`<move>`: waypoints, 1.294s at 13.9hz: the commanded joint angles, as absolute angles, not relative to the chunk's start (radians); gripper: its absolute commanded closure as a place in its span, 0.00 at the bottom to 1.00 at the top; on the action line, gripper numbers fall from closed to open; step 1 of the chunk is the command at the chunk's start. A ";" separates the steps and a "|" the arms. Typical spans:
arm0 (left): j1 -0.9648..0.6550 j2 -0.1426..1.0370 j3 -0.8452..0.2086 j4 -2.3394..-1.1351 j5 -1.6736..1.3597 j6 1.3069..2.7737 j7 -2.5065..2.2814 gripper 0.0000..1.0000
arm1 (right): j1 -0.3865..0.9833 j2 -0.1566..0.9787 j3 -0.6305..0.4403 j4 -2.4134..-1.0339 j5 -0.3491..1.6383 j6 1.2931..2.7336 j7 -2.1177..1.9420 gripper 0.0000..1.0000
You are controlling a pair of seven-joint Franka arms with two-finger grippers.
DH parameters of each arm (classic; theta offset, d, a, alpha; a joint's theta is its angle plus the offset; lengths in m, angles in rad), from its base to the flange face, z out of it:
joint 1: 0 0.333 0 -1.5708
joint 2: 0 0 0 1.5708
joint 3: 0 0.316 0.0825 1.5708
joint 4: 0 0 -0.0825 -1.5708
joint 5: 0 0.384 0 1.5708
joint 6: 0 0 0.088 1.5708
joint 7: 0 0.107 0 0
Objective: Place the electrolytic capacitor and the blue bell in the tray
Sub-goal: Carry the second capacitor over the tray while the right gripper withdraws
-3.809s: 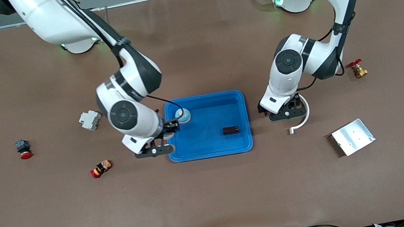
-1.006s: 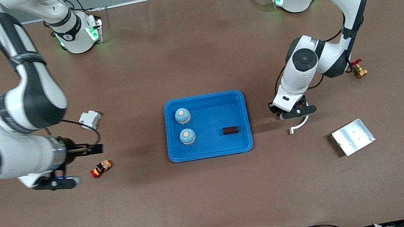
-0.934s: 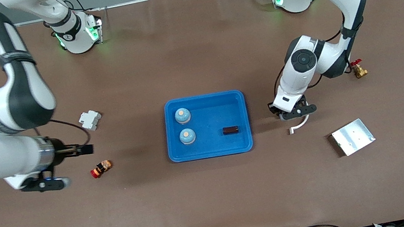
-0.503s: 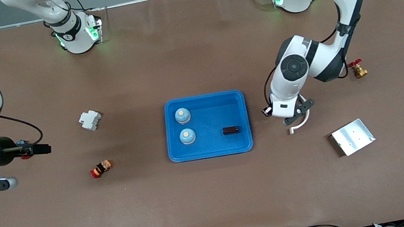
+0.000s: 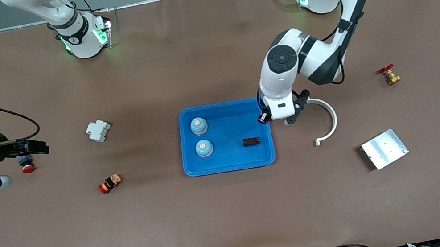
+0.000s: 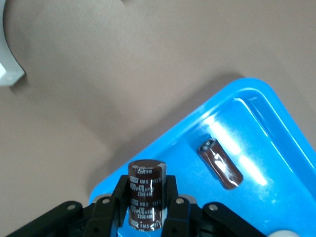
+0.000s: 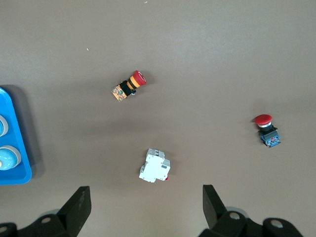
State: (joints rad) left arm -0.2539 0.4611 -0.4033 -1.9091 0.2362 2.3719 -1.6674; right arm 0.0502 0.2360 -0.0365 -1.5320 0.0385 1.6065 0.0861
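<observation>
Left tool [image 6: 144, 210] is clamped on a dark brown capacitor [image 6: 145, 193], held upright between its fingers [image 6: 120, 197], and it hangs over the rim of the blue tray [image 5: 230, 166] at the corner toward the left arm's end of the surface [image 5: 236, 215]. A second capacitor [image 5: 251, 141] lies on its side in the tray. Two blue bells [image 5: 199, 125] stand in the tray too, toward the right arm's end, one nearer the front camera than the other.

Right tool [image 7: 146, 202] is spread wide with nothing in it, raised over the right arm's end of the surface; the right arm waits. Below it lie a white breaker [image 7: 155, 166], a red-capped black button [image 7: 267, 130], and a red and orange button [image 7: 128, 86] on its side.

Toward the left arm's end, a white curved clip [image 5: 327, 121] lies just beside the tray. A silver plate [image 5: 384, 149] sits nearer the front camera, and a brass valve with a red handle [image 5: 389, 75] sits farther out.
</observation>
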 commanded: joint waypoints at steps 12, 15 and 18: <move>-0.360 0.564 -0.394 -1.809 0.255 2.344 -2.133 1.00 | 0.052 0.152 -0.026 -1.557 0.025 1.634 0.075 0.00; -0.365 0.629 -0.388 -1.755 0.300 2.344 -2.253 1.00 | 0.052 0.120 -0.026 -1.559 0.025 1.625 0.075 0.00; -0.364 0.667 -0.379 -1.744 0.370 2.344 -2.342 1.00 | 0.061 0.078 -0.025 -1.580 0.025 1.632 0.075 0.00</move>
